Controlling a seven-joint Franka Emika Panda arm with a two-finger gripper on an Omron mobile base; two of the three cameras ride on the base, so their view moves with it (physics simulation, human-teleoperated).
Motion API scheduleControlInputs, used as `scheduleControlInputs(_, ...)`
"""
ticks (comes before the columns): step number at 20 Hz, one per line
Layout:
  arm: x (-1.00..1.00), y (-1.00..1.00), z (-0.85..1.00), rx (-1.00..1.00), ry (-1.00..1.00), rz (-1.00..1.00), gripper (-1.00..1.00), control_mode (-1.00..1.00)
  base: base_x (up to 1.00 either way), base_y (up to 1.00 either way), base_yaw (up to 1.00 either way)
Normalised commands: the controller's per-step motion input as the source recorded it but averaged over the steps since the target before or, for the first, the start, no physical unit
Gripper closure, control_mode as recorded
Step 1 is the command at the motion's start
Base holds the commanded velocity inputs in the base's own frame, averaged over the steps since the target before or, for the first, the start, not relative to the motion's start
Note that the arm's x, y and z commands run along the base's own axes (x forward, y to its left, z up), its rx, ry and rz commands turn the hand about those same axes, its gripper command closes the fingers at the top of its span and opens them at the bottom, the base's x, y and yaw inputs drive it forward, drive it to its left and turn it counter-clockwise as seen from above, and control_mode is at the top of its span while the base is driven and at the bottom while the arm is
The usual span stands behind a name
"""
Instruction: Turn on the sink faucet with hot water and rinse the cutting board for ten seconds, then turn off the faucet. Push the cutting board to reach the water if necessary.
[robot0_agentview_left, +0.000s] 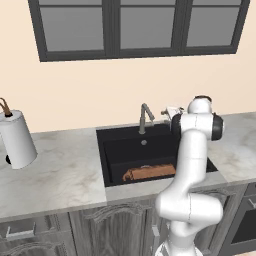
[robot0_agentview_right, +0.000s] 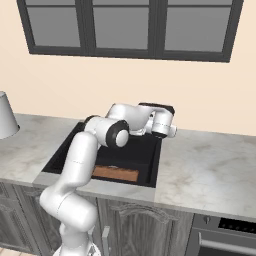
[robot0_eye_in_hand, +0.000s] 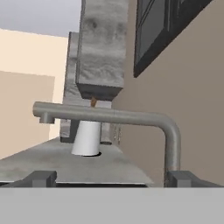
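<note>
1. Cutting board (robot0_agentview_left: 149, 173) lies flat on the floor of the sink (robot0_agentview_left: 114, 150), against the front wall, handle end to the left.
2. Gripper (robot0_eye_in_hand: 112, 178) held level beside the sink faucet (robot0_agentview_left: 145, 118), fingers spread wide apart, nothing between them; faucet stem rises just behind one fingertip (robot0_eye_in_hand: 180, 178).
3. Paper towel roll (robot0_agentview_left: 17, 138) upright on the marble counter (robot0_agentview_left: 55, 175), well left of the basin.
4. Window (robot0_agentview_left: 140, 26) above, on the back wall.

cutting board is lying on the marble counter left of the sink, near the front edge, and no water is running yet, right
Not quite. The cutting board lies inside the black sink, along its front wall, not on the counter; the left base view shows this. The rest holds: no stream falls from the faucet.
</note>
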Motion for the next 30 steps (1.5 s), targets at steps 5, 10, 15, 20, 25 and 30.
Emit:
scheduleControlInputs(5, 0.15, 0.0, -0.14, 0.0, 0.2, 0.0, -1.0, -1.0, 0.0, 0.0, 0.0)
scheduleControlInputs(10, 0.03, 0.0, -0.05, -0.05, 0.02, 0.0, -1.0, -1.0, 0.0, 0.0, 0.0)
scheduleControlInputs(15, 0.03, 0.0, -0.04, -0.06, 0.0, 0.0, -1.0, -1.0, 0.0, 0.0, 0.0)
scheduleControlInputs(20, 0.08, 0.0, -0.19, -0.08, 0.0, -0.05, -1.0, -1.0, 0.0, 0.0, 0.0)
scheduleControlInputs(25, 0.03, 0.05, -0.18, -0.05, 0.0, -0.11, -1.0, -1.0, 0.0, 0.0, 0.0)
scheduleControlInputs(30, 0.06, 0.15, -0.05, -0.02, 0.0, -0.17, -1.0, -1.0, 0.0, 0.0, 0.0)
